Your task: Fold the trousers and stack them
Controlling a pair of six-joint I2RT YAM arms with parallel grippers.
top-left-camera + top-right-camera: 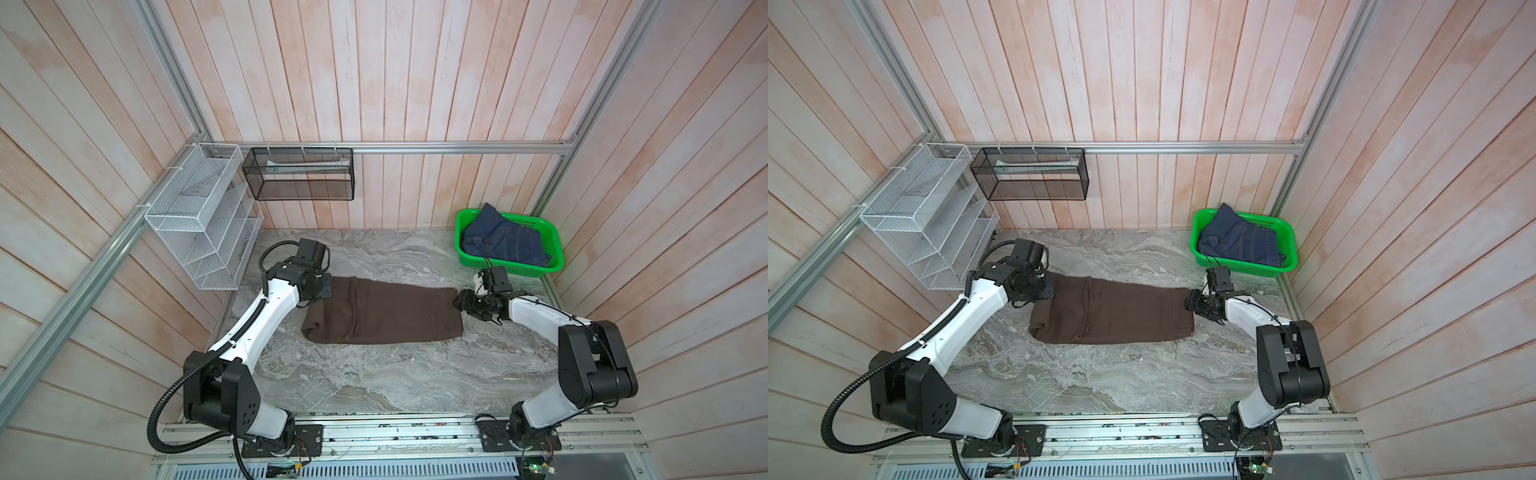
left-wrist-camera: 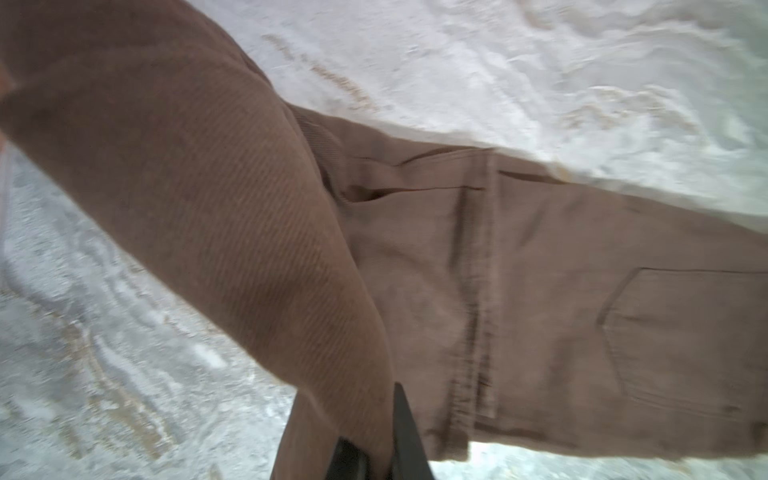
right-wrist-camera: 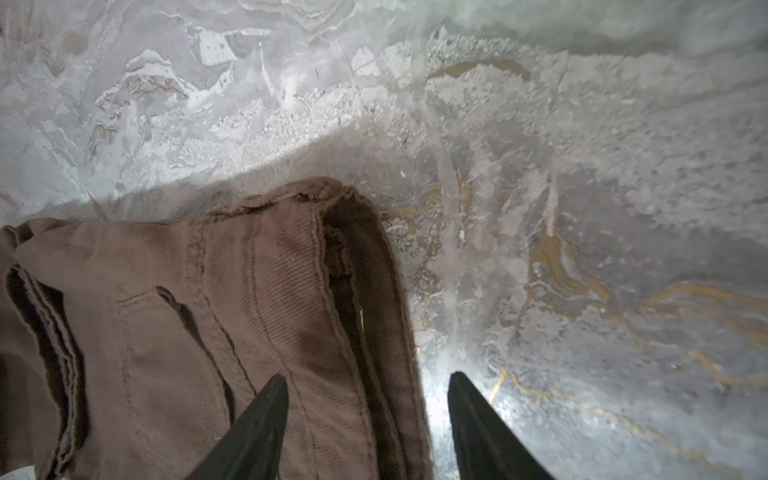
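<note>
The dark brown trousers (image 1: 386, 311) (image 1: 1117, 311) lie folded into a long rectangle across the middle of the marble table. At their left end my left gripper (image 1: 322, 287) (image 1: 1043, 289) is shut on a fold of the trousers (image 2: 540, 291). The left wrist view shows that cloth rising off the table into the left gripper (image 2: 374, 419). At the right end my right gripper (image 1: 461, 301) (image 1: 1190, 305) (image 3: 369, 376) is open. One finger is over the waistband of the trousers (image 3: 208, 311) and the other over bare table.
A green basket (image 1: 467, 216) (image 1: 1202, 216) holding dark blue jeans (image 1: 505, 241) sits at the back right corner, just behind the right arm. A white wire rack (image 1: 199, 224) and a black mesh basket (image 1: 299, 174) hang on the back left walls.
</note>
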